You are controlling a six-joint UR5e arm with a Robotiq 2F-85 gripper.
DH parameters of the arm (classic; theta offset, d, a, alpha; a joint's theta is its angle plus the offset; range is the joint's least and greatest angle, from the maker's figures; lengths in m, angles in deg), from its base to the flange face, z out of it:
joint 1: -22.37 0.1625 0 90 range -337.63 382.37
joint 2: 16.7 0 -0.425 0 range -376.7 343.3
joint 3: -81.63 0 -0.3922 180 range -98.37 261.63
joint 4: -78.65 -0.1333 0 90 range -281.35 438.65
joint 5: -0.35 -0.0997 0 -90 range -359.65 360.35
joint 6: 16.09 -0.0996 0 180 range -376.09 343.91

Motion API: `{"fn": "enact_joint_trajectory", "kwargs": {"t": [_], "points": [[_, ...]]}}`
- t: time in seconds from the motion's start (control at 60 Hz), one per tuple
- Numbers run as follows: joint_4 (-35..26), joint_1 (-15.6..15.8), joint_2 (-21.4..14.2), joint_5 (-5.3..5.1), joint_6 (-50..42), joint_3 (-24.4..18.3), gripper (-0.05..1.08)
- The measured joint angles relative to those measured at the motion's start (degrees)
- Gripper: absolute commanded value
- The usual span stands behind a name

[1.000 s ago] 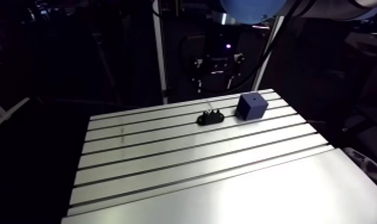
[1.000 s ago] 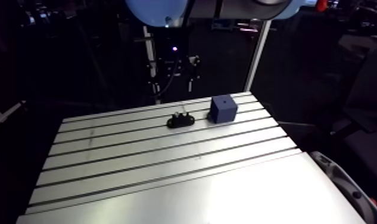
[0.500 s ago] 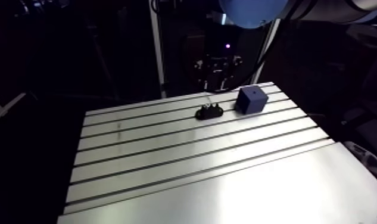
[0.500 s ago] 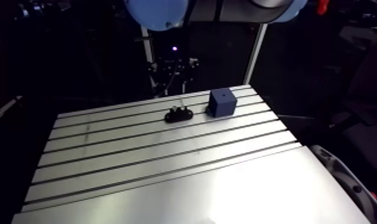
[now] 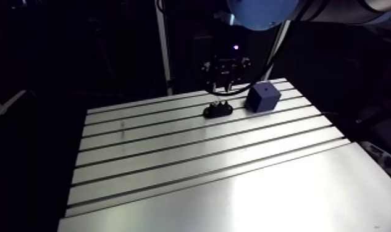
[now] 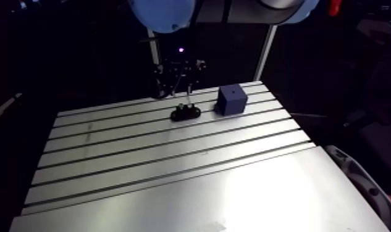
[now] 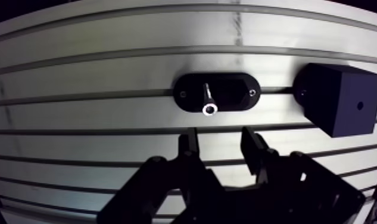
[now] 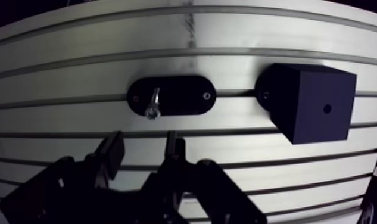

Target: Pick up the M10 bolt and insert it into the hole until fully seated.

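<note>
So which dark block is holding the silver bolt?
The flat black oval holder ahead of the hand; the dark blue cube shows only an empty hole.

On the far part of the table I see two things side by side. The holder lies on the left, and the bolt stands in it. The block sits just right of the holder, apart from it, with a hole in its top face. The gripper hangs above the table, just beside the holder.
</note>
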Motion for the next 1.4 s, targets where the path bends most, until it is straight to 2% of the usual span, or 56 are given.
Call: {"fn": "enact_joint_trajectory", "kwargs": {"t": [1.4], "points": [[2.14, 0.32, 4.12, 0.22, 0.26, 0.37, 0.54]]}}
